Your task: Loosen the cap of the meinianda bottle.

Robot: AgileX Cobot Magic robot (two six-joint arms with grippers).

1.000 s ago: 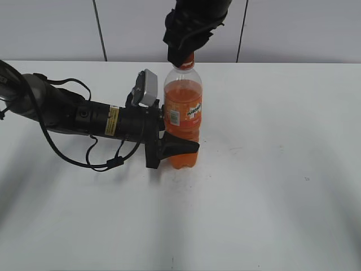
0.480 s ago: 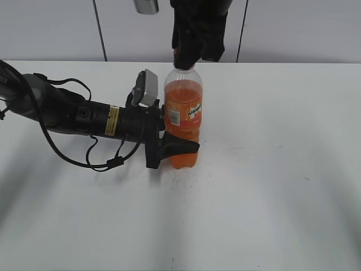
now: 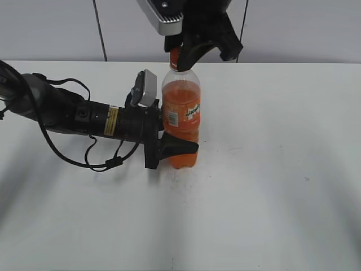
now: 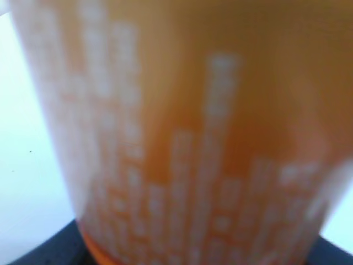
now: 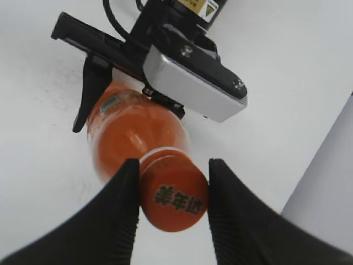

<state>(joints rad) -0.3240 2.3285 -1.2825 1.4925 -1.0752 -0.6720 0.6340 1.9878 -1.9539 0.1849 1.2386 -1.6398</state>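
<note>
The meinianda bottle (image 3: 181, 107) stands upright on the white table, full of orange drink. My left gripper (image 3: 176, 148) reaches in from the left and is shut on its lower body. In the left wrist view the bottle's label (image 4: 193, 138) fills the frame, blurred. My right gripper (image 3: 192, 56) comes down from above. In the right wrist view its two black fingers (image 5: 174, 193) press both sides of the orange cap (image 5: 175, 200), which has dark characters on top. The cap also shows in the exterior view (image 3: 175, 58). The bottle's shoulder (image 5: 132, 132) lies below the cap.
The left arm (image 3: 73, 116) with its cables lies across the table's left half. Its silver wrist camera (image 3: 146, 87) sits right beside the bottle's shoulder and shows in the right wrist view (image 5: 193, 83). A grey panelled wall (image 3: 293, 28) stands behind the table.
My right gripper has turned around the cap, and its silver wrist camera has swung into view at the top. The bottle's top has shifted slightly left. The left arm has not moved.
</note>
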